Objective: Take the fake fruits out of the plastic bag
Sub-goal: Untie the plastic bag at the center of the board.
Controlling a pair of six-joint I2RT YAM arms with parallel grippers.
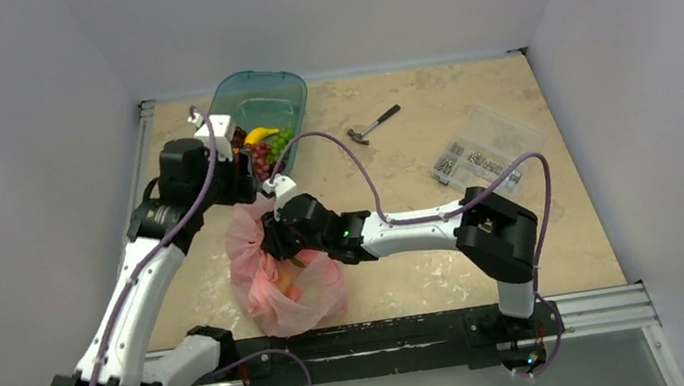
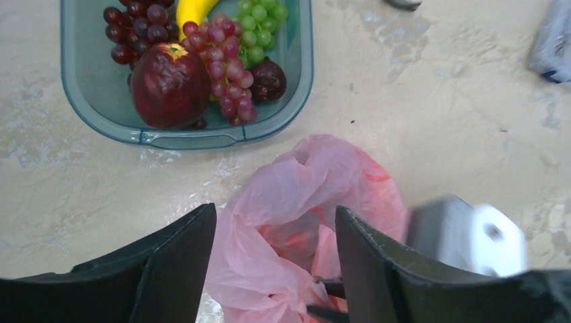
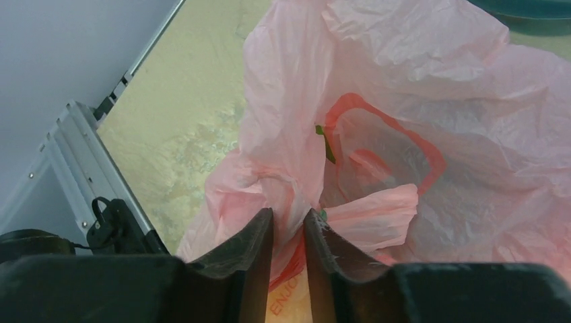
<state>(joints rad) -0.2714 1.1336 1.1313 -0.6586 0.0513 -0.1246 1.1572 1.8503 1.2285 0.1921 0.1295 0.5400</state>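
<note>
your plastic bag (image 1: pixel 284 300) lies crumpled on the table (image 1: pixel 564 222) near its front edge, between the two arms and just in front of the tray (image 1: pixel 290 83). your right gripper (image 3: pixel 288 232) sits at the bag's upper edge, its fingers (image 3: pixel 256 259) drawn close together with a fold of pink film between them, not yet pinched. your left gripper (image 2: pixel 276 217) hangs above the bag's far side with its fingers (image 2: pixel 178 259) spread wide and nothing between them. something orange-yellow shows through the film, but you cannot tell which fruit it is. in the tray you have a red apple (image 2: pixel 168 84), red grapes (image 2: pixel 225 67), green grapes (image 2: pixel 259 27), dark grapes (image 2: pixel 138 27) and a banana (image 2: pixel 192 10). a hammer (image 1: pixel 374 126) and a clear box (image 1: pixel 479 153) lie well apart to the right.
</note>
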